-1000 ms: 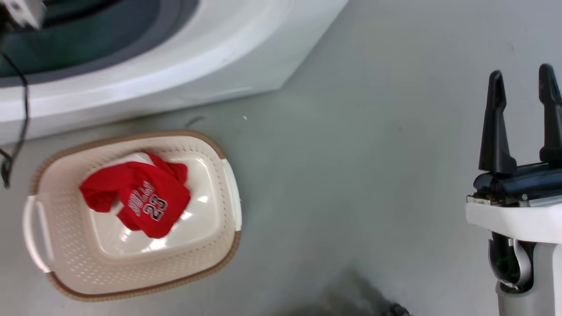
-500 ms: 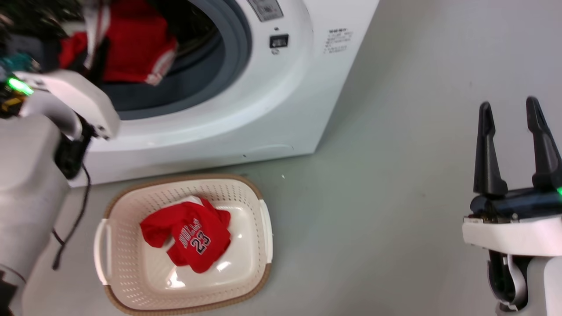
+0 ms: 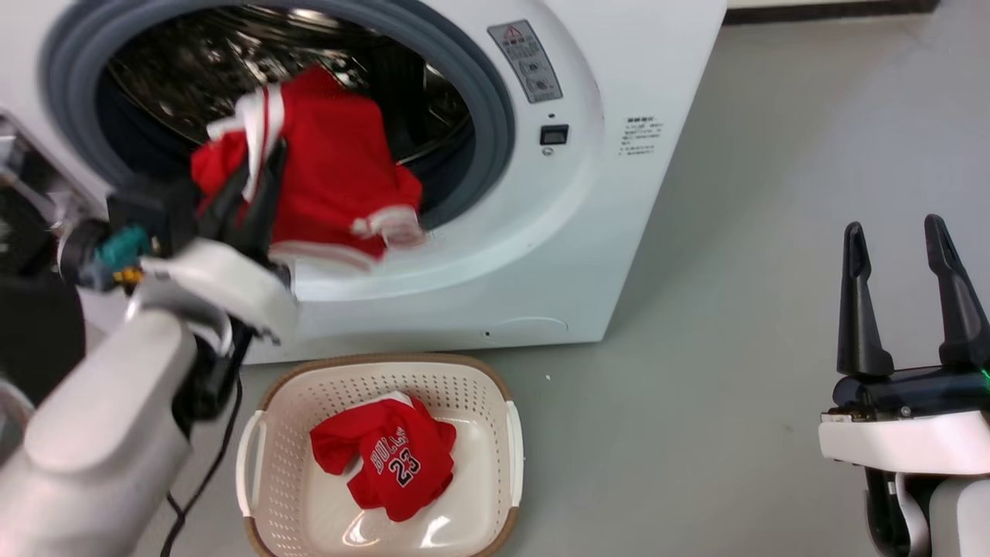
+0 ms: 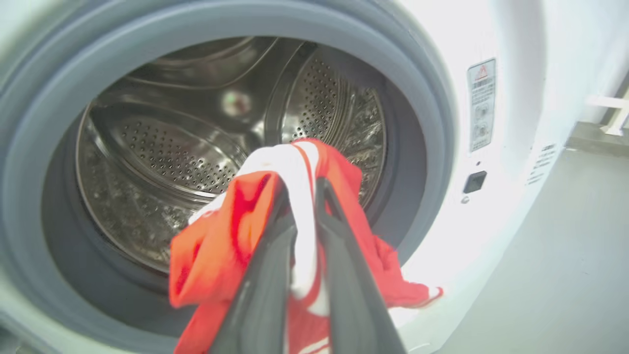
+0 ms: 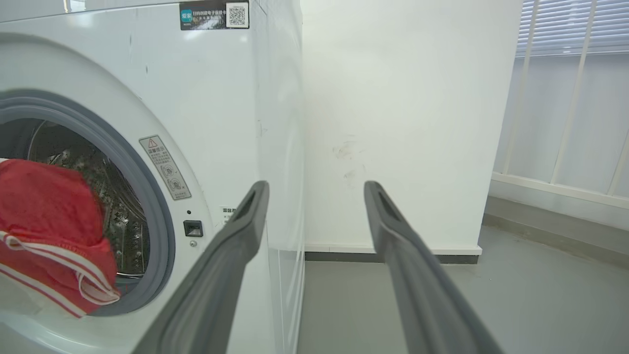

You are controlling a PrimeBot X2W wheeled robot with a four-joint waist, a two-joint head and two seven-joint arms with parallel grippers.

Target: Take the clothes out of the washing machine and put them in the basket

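The red garment (image 3: 332, 186) is being pinched by the left gripper (image 4: 300, 182), seemingly at its white trim, and is best released only once inside the basket (image 3: 387, 360) rim.

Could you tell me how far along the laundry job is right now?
Done: the jersey lies in the basket. In hand: the left gripper is shut on the second red garment, in front of the washing machine. Left: carrying it over the basket and releasing it. The right gripper is open.
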